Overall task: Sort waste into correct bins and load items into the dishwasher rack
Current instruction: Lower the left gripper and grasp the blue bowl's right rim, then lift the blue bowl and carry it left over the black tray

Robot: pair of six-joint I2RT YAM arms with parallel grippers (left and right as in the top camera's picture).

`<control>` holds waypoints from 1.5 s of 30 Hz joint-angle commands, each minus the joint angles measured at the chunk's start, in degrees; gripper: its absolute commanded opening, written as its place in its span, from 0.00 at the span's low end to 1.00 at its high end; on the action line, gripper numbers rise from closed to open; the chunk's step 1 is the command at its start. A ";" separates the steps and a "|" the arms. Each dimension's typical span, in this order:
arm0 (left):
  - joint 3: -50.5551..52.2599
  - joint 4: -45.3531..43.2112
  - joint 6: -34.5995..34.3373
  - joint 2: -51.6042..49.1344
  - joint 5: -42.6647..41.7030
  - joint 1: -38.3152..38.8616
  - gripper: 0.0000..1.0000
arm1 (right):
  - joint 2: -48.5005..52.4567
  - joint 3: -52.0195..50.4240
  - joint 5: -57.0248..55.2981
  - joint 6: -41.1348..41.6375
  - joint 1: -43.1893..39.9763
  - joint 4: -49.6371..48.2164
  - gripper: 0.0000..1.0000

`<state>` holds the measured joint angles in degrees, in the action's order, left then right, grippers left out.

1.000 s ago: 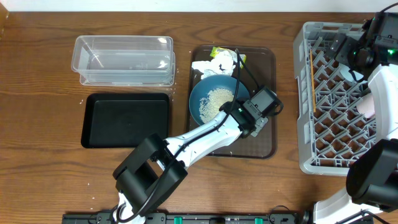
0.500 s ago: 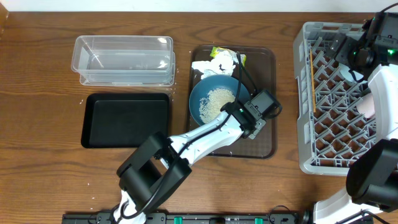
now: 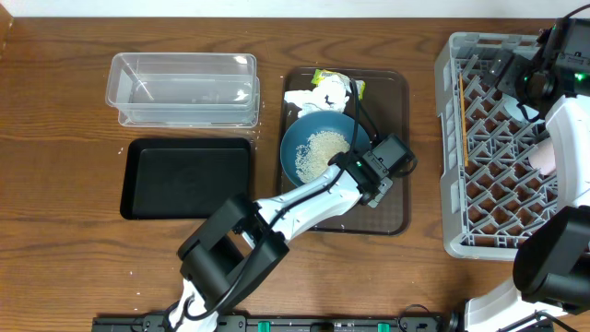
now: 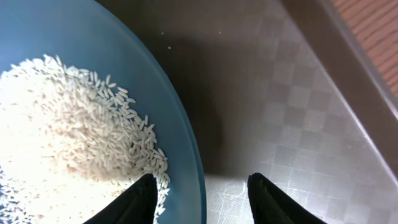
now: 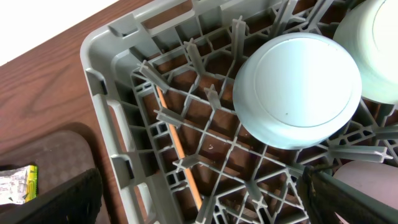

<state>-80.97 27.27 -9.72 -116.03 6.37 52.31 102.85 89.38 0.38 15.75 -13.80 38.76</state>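
Plainly, we see the left gripper (image 4: 202,182) down at the right-hand rim of the deep-blue dish (image 3: 293,152), its jaws parted and clamped on nothing. In the left wrist view one black finger (image 4: 138,200) hangs inside the dish over the rice (image 4: 68,130); the other stands outside over the brown serving tray (image 4: 292,124); the thin blue rim runs between them, and whether either finger touches it we cannot tell.

The dish sits on the serving tray, toward its left side, with the rice heaped inside it; the crumpled tissue (image 3: 323,95) lies against the dish's far edge; the yellow-green wrapper (image 3: 323,77) lies just behind the tissue at the tray's far end.

Left of the serving tray, on the tabletop (image 3: 55,138), we find the clear tub (image 3: 184,88) and, nearer the robot, the black tray (image 3: 187,177), the two lying close together, one behind the other.

The right gripper (image 5: 199,180) hovers over the far end of the dishwasher rack (image 3: 450,184), which stands at the right of the tabletop; its jaws are spread wide and hold nothing. Beneath it, in the right wrist view, the light-blue bowl (image 5: 297,90) lies upside down on the lattice; the mint-green bowl (image 5: 382,50) sits just beside it at the picture's edge; the pink cup (image 5: 367,177) shows only in part, nearer the camera; the wooden stick (image 5: 180,149) lies among the pegs inside the rack, along its left wall.
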 commanded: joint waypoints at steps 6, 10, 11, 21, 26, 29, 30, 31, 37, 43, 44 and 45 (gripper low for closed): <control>0.52 0.52 -1.99 -1.73 -0.35 0.17 0.44 | -0.94 0.07 -0.37 0.50 -0.04 0.02 0.99; 0.52 0.52 -1.99 -1.73 -0.35 0.17 0.35 | -0.94 0.07 -0.37 0.50 -0.04 0.02 0.99; 0.52 0.52 -1.99 -1.73 -0.35 0.17 0.33 | -0.94 0.07 -0.35 0.48 -0.04 0.02 0.99; 0.17 0.59 -1.95 -0.68 -0.33 0.17 0.06 | -0.94 0.07 -0.37 0.48 -0.04 0.02 0.99; -0.94 1.46 -1.95 0.37 -0.33 0.17 0.06 | -0.94 0.07 -0.37 0.50 -0.04 0.02 0.99; -1.36 2.47 -1.95 1.55 -0.33 0.17 0.06 | -0.94 0.07 -0.37 0.50 -0.04 0.02 0.99; -1.36 2.69 -1.92 2.05 -0.31 0.17 0.06 | -0.94 0.07 -0.37 0.50 -0.04 0.02 0.99; -1.36 2.93 -1.95 2.62 -0.31 0.17 0.06 | -0.94 0.07 -0.37 0.48 -0.04 0.02 0.99; -1.36 4.22 -1.97 7.41 -0.28 0.15 0.06 | -0.94 0.07 -0.37 0.48 -0.04 0.02 0.99; -1.36 5.33 -2.01 12.26 -0.31 0.11 0.06 | -0.94 0.07 -0.37 0.50 -0.04 0.02 0.99; -1.36 5.62 -2.01 12.92 -0.31 0.09 0.06 | -0.94 0.07 -0.37 0.50 -0.04 0.02 0.99; -1.36 5.95 -2.03 13.62 -0.31 0.04 0.06 | -0.94 0.07 -0.35 0.48 -0.04 0.02 0.99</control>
<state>-81.06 32.77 -11.81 -105.30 5.52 52.36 102.85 89.38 0.38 15.75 -13.80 38.76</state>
